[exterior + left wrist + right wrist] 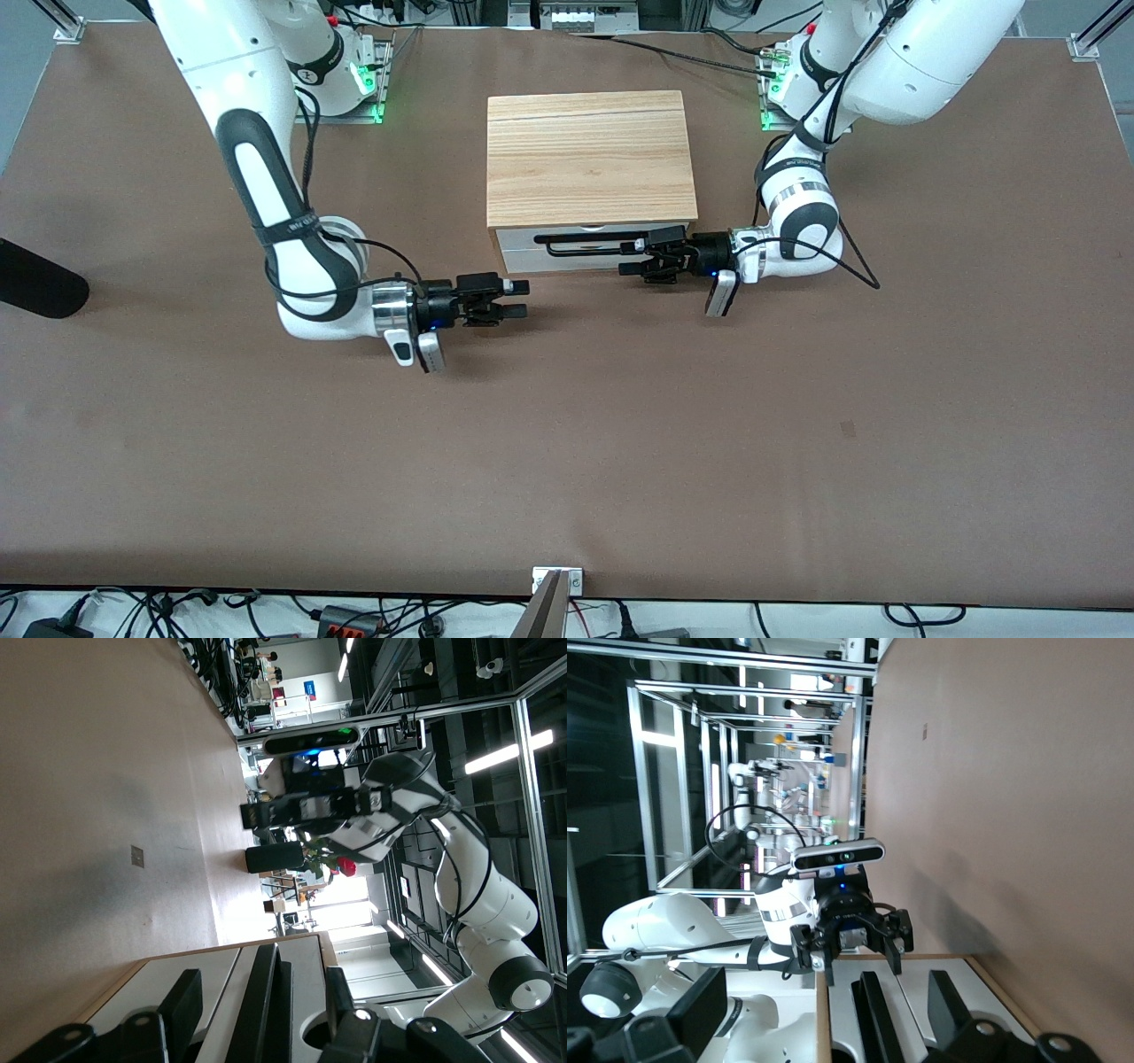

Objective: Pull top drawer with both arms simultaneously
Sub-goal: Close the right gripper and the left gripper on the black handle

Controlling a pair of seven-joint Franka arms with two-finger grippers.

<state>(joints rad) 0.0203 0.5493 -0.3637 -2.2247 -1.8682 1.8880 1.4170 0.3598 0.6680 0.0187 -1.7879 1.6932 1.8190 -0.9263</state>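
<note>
Where the left gripper is: the left gripper is at the black handle, at the end of the handle toward the left arm's end of the table.
How its fingers stand: they are apart, one on each side of the handle. In the left wrist view I can see a gap on both sides of the handle, so I think they are not pinching it yet.
Where the right gripper is: the right gripper is high over the bare table, in front of the drawer and off toward the right arm's end.
How its fingers stand: they are wide apart and hold nothing.
Where the drawer is: the top drawer looks shut. It sits in the wooden cabinet, and its white front faces the front camera.
Which way the handle runs: it lies flat along the drawer front, from one arm's end of the table to the other.
Which arm is closer: the left one, which is already at the handle. The right one is near it but not on it.
What has to line up: I think the right gripper must get its fingers around its own end of the handle. Then both can pull straight out from the cabinet, toward the front camera.
</note>
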